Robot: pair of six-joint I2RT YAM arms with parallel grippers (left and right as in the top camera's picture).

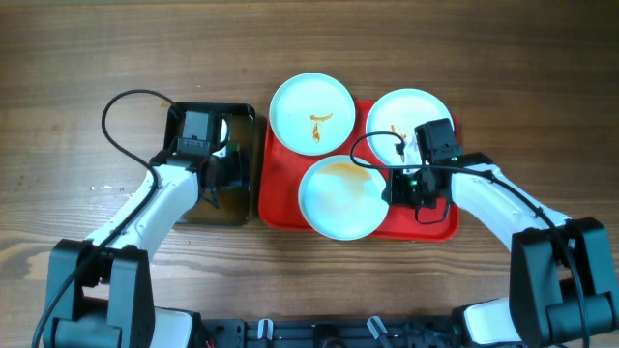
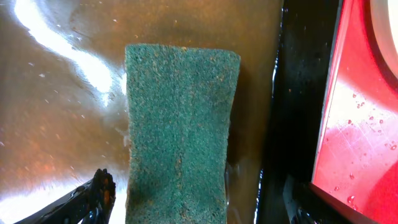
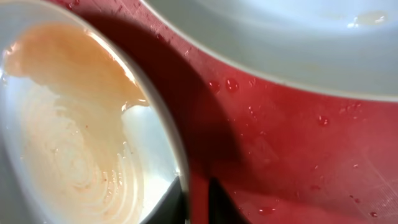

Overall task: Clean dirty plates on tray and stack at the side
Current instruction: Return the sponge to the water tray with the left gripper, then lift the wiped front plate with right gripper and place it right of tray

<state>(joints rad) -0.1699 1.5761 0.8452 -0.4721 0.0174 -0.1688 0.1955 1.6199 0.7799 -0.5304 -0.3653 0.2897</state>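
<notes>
The plate (image 1: 340, 198) nearest the table's front edge bears a pale orange film; right gripper (image 3: 198, 202) clamps its rim, left gripper (image 2: 198, 190) gapes around the sponge (image 2: 180, 124).

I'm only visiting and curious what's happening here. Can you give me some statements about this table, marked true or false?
1. All three plates rest on the red tray. True.
2. The sponge is yellow. False: it is green.
3. The left gripper hangs over the tray. False: it is in the black basin, its fingers either side of the sponge.
4. The right gripper has the front plate by the rim. True.
</notes>
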